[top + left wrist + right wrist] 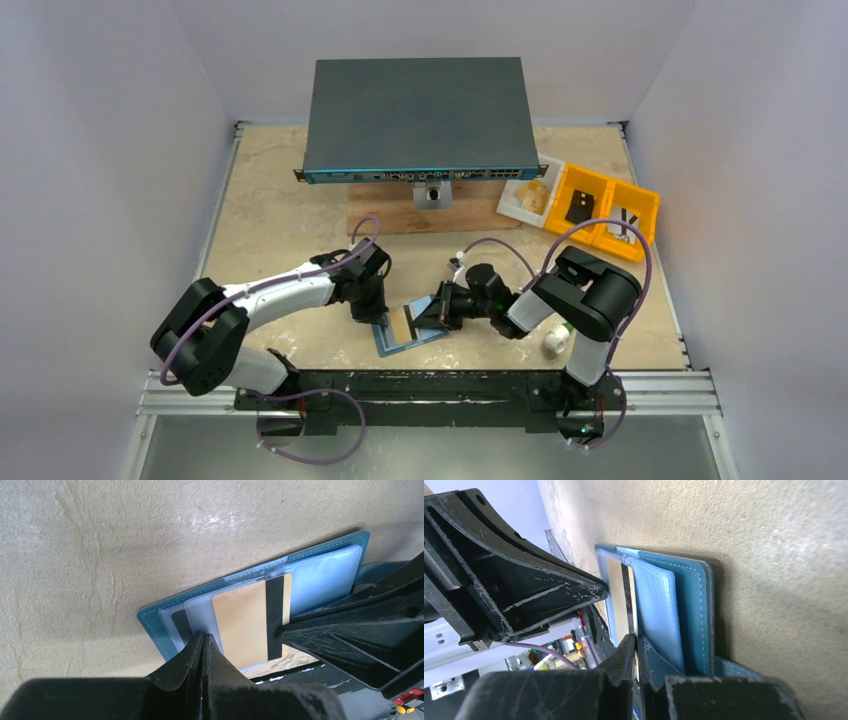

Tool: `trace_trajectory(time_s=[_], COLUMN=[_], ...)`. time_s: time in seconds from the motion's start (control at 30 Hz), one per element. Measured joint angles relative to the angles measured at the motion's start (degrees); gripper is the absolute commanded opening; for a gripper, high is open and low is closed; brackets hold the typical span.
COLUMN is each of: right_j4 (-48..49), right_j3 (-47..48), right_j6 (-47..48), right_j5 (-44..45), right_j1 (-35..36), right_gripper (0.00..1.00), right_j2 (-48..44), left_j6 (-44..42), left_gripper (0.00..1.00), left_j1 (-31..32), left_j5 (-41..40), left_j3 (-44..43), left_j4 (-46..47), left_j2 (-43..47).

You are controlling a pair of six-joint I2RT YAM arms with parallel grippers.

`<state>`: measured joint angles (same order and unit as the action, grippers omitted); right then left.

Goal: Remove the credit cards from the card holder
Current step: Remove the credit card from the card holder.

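The steel-blue card holder (388,346) (150,617) (694,605) lies open on the table near the front edge. A tan credit card (402,322) (240,625) (615,592) with a black stripe sticks partway out of its clear sleeves. My right gripper (420,318) (635,639) (280,629) is shut on the card's striped edge. My left gripper (378,318) (205,637) is shut with nothing between its fingers. Its tips press down on the sleeves at the holder's left side. A second, dark card (180,622) shows inside a sleeve.
A large dark grey box (420,115) stands on a wooden board (400,215) at the back. Yellow bins (600,210) and a white tray (525,195) sit at the back right. A small white object (555,342) lies by the right arm's base.
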<state>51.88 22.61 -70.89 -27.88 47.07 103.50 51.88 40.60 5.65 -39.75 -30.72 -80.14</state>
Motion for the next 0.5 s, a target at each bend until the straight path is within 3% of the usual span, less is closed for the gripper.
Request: trace_trajectory(time_s=[0.03,0.23,0.4,0.5], right_j4=[-0.6,-3.1,-2.6,-2.5], right_j3=[-0.1,-0.1,2.2,3.2], right_j6=[0.2,2.2,3.1,3.4], right_j5=[0.2,0.0,-1.5,-2.1], right_j1=[-0.1,-0.9,-1.0,-1.0], right_gripper=[0.00,0.29,0.32,0.25], right_j2=[-0.4,-1.8,-0.3,0.5], left_j6=[0.0,-0.1,-0.4,-0.5], left_gripper=[0.00,0.00,0.00,0.00], left_j1=[0.0,-0.1,-0.1,-0.1], left_j5=[0.0,0.1,0.3,0.6], left_j3=[0.0,-0.2,-0.7,-0.9], left_j4=[0.0,-0.1,-0.4,-0.5], left_j2=[0.0,-0.3,-0.9,-1.2])
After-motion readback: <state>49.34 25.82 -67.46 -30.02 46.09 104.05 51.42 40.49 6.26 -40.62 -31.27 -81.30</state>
